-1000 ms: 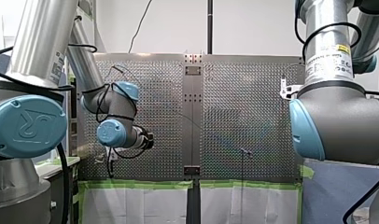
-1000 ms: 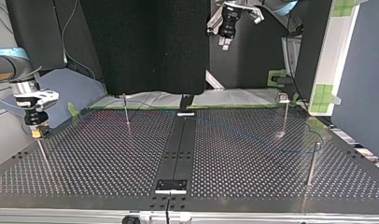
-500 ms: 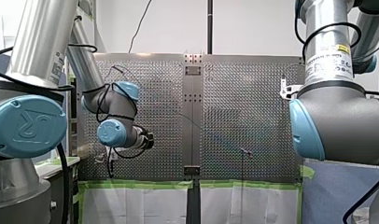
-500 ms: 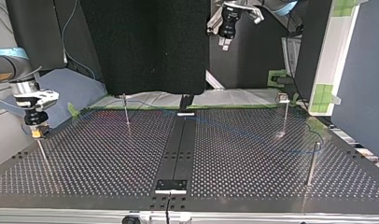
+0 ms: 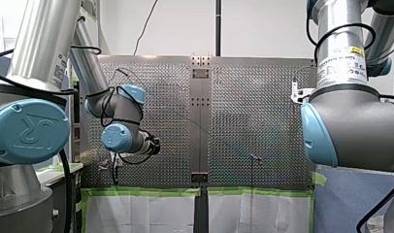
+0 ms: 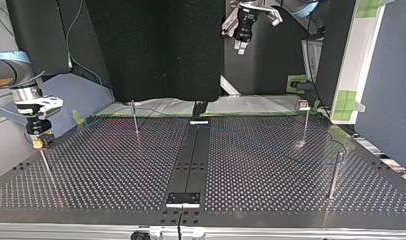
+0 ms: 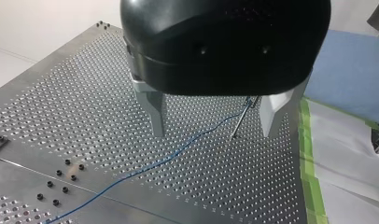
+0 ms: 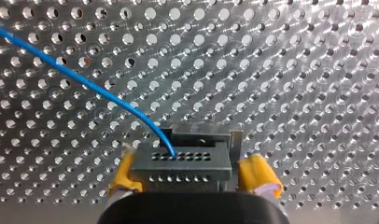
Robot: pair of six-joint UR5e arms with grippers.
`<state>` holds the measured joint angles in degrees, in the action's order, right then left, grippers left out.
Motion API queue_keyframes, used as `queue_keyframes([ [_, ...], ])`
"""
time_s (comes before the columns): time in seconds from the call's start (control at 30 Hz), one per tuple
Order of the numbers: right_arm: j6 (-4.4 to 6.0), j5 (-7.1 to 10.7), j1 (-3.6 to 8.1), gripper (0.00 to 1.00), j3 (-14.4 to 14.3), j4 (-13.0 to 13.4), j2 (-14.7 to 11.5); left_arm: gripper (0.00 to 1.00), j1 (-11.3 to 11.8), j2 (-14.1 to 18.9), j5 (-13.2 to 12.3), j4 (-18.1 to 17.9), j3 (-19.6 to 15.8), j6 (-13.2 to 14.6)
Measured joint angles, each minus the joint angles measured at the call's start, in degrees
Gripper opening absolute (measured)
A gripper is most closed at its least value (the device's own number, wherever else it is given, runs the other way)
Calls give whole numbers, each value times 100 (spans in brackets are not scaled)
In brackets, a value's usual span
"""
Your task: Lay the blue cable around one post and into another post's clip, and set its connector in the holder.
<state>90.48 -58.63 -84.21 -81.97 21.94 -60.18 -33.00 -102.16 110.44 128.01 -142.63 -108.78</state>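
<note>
Connector (image 8: 180,165), cable (image 8: 85,84) attached: clamped between right fingers (image 8: 258,175) over surface (image 8: 318,70). Left fingers (image 7: 156,112): spread, empty.

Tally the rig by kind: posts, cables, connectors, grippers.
Upright posts: 4
Blue cable: 1
Connector: 1
Grippers: 2, my left gripper and my right gripper
Total: 8

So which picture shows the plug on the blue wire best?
The right wrist view: the connector fills the gap between the yellow fingers, blue cable entering it. The top view shows only a speck there; the other two views miss it.
</note>
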Motion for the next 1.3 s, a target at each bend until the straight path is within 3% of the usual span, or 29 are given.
queue_keyframes([
  [1.3, 0, -1, 0, 95, 0, 0, 0, 100, 2, 0, -19, 121, 168, 59],
])
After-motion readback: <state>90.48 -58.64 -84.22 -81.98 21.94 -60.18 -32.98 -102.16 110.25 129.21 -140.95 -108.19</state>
